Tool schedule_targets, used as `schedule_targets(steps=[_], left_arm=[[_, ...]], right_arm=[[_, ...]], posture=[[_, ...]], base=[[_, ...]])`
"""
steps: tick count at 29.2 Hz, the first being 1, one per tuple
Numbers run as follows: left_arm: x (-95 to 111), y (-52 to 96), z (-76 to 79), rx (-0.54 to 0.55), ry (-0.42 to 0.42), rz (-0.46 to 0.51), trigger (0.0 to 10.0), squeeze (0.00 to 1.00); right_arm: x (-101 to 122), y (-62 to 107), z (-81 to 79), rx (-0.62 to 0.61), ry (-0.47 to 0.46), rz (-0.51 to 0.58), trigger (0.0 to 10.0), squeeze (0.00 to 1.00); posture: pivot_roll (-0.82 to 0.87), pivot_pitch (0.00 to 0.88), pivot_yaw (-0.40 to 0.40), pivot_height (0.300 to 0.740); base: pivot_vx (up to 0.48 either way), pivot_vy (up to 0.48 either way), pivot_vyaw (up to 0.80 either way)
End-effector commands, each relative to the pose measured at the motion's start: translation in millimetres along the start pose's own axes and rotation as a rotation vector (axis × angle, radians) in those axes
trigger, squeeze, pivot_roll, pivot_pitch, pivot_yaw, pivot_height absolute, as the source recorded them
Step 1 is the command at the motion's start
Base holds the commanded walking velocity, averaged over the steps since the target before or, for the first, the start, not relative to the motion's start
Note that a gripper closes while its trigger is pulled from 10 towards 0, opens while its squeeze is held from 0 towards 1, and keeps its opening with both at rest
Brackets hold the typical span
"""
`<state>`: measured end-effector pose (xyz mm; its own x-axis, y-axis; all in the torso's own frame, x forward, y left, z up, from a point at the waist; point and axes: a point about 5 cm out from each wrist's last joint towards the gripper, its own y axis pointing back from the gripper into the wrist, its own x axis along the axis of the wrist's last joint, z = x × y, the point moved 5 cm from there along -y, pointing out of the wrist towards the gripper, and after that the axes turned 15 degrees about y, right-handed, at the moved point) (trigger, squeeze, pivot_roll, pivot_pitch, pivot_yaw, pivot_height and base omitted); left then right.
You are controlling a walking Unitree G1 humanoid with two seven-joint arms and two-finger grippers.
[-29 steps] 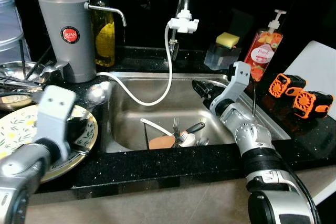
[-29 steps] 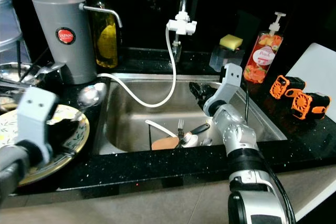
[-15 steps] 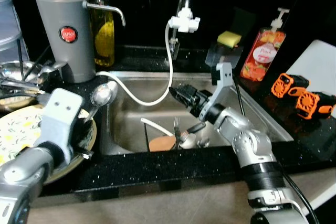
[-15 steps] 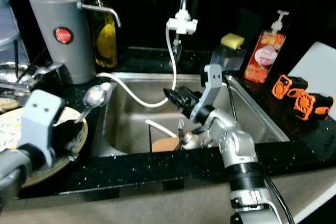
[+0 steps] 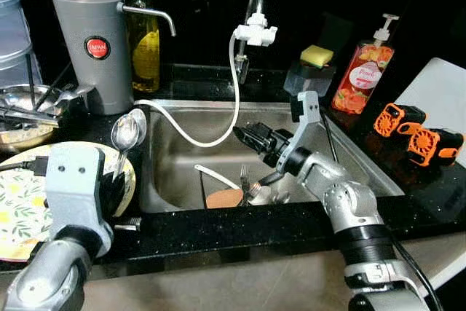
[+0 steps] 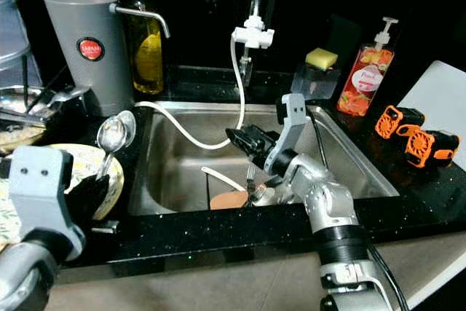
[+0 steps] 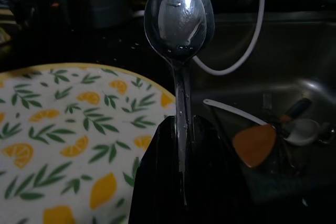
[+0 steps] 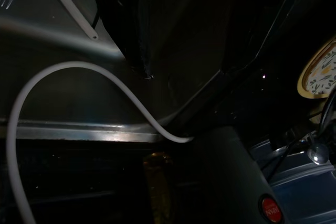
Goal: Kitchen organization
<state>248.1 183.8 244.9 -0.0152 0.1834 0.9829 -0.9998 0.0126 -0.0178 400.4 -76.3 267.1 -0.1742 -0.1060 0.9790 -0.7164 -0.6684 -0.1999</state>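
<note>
Two stacked metal spoons (image 7: 178, 19) stand upright, their handles clamped in my left gripper (image 7: 181, 145), which is shut on them. In the eye views the spoons (image 5: 125, 132) rise over the right rim of the lemon-patterned plate (image 5: 18, 205) on the counter left of the sink. My right gripper (image 5: 245, 135) hovers over the middle of the steel sink (image 5: 182, 172), pointing left, open and holding nothing. Its black fingers (image 8: 123, 19) are spread above the white hose. Below it in the basin lie a fork (image 5: 244, 175), a white utensil (image 5: 213, 175) and an orange spatula head (image 5: 223, 198).
A grey water dispenser (image 5: 91, 49) and yellow soap bottle (image 5: 144, 41) stand behind the plate. Metal bowls with cutlery (image 5: 29, 107) sit far left. The white faucet hose (image 5: 233, 85) droops into the sink. A sponge holder (image 5: 313, 71), pink pump bottle (image 5: 361, 74) and orange-black devices (image 5: 415, 132) are to the right.
My right gripper swung left from the sink's right wall to over its middle. My left gripper drew back toward me and the spoons now stand more upright over the plate's rim.
</note>
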Motion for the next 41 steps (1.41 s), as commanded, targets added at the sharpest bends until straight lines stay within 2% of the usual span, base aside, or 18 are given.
schedule_targets(steps=[1,3,10,11,14,15,16,21,23,25,26,27,28,29,37,38,39,41], left_arm=[[-2,1.8,-3.0,0.019,-0.005,-0.008,10.0,0.0],[4,0.9,-5.3,0.03,-0.055,0.014,10.0,0.0],[23,-14.7,0.0,-0.021,-0.109,0.055,10.0,0.0],[26,-24.9,-1.8,-0.017,-0.134,0.061,10.0,0.0],[27,-42.0,-4.2,-0.014,-0.161,0.057,10.0,0.0],[27,-42.0,-4.2,-0.014,-0.161,0.057,10.0,0.0],[25,-61.5,-4.3,-0.017,-0.157,0.036,10.0,0.0],[23,-85.6,-1.1,-0.03,-0.178,0.0,10.0,0.0],[26,-100.4,4.7,-0.038,-0.169,-0.017,10.0,0.0],[34,-107.5,23.9,-0.121,-0.123,-0.006,10.0,0.0],[38,-108.8,34.3,-0.166,-0.127,0.006,10.0,0.0],[38,-108.8,34.3,-0.166,-0.127,0.006,10.0,0.0],[44,-109.3,50.0,-0.237,-0.147,0.012,10.0,0.0],[46,-109.1,55.3,-0.262,-0.16,0.014,10.0,0.0],[52,-116.1,82.7,-0.42,-0.173,-0.047,10.0,0.0],[51,-117.6,84.5,-0.431,-0.171,-0.056,10.0,0.0],[47,-125.2,87.3,-0.433,-0.222,-0.05,10.0,0.0],[42,-130.8,89.7,-0.437,-0.258,-0.043,10.0,0.0]], right_arm=[[1,-0.6,0.8,0.003,0.01,-0.006,10.0,0.0],[0,-1.2,1.0,0.005,0.01,-0.008,10.0,0.0],[1,-5.0,-2.3,0.02,0.014,-0.005,10.0,0.0],[0,-5.5,-2.0,0.016,0.011,-0.003,10.0,0.0],[0,-6.2,-1.7,0.008,0.007,-0.001,10.0,0.0],[0,-6.2,-1.7,0.008,0.007,-0.001,10.0,0.0],[1,-4.7,-1.0,-0.002,0.007,0.002,10.0,0.0],[3,0.8,2.4,-0.019,0.009,0.008,10.0,0.0],[2,3.8,5.0,-0.033,0.015,0.005,10.0,0.0],[2,5.9,6.8,-0.043,0.022,0.001,10.0,0.0],[2,7.1,7.5,-0.046,0.024,0.002,10.0,0.0],[2,7.1,7.5,-0.046,0.024,0.002,10.0,0.0],[3,9.2,9.7,-0.056,0.031,0.002,10.0,0.0],[4,10.0,10.6,-0.061,0.034,0.002,10.0,0.0],[6,14.2,20.7,-0.112,0.016,0.003,10.0,0.0],[7,14.3,23.5,-0.127,0.003,0.006,10.0,0.0],[15,13.7,38.6,-0.201,-0.091,0.05,10.0,0.0],[23,13.5,49.3,-0.252,-0.187,0.095,10.0,0.0]], posture=[[0.28,0.106,-0.137,0.74],[0.28,0.106,-0.137,0.74],[0.28,0.098,-0.148,0.74],[0.28,0.095,-0.145,0.74],[0.27,0.091,-0.137,0.74],[0.27,0.091,-0.137,0.74],[0.25,0.088,-0.127,0.74],[0.24,0.085,-0.113,0.74],[0.22,0.079,-0.1,0.74],[0.19,0.073,-0.087,0.74],[0.18,0.069,-0.079,0.74],[0.18,0.069,-0.079,0.74],[0.18,0.066,-0.075,0.74],[0.18,0.066,-0.075,0.74],[0.17,0.056,-0.065,0.74],[0.17,0.055,-0.067,0.74],[0.17,0.056,-0.068,0.74],[0.17,0.057,-0.07,0.74]], base=[[0.0,0.0,0.0],[0.0,0.0,0.0],[0.0,0.0,0.0],[0.0,0.0,0.0],[0.0,0.0,0.0],[0.0,0.0,0.0],[0.0,0.0,0.0],[0.0,0.0,0.0],[0.0,0.0,0.0],[0.0,0.0,0.0],[0.0,0.0,0.0],[0.0,0.0,0.0],[0.0,0.0,0.0],[0.0,0.0,0.0],[0.0,0.0,0.0],[0.0,0.0,0.0],[0.0,0.0,0.0],[0.0,0.0,0.0]])
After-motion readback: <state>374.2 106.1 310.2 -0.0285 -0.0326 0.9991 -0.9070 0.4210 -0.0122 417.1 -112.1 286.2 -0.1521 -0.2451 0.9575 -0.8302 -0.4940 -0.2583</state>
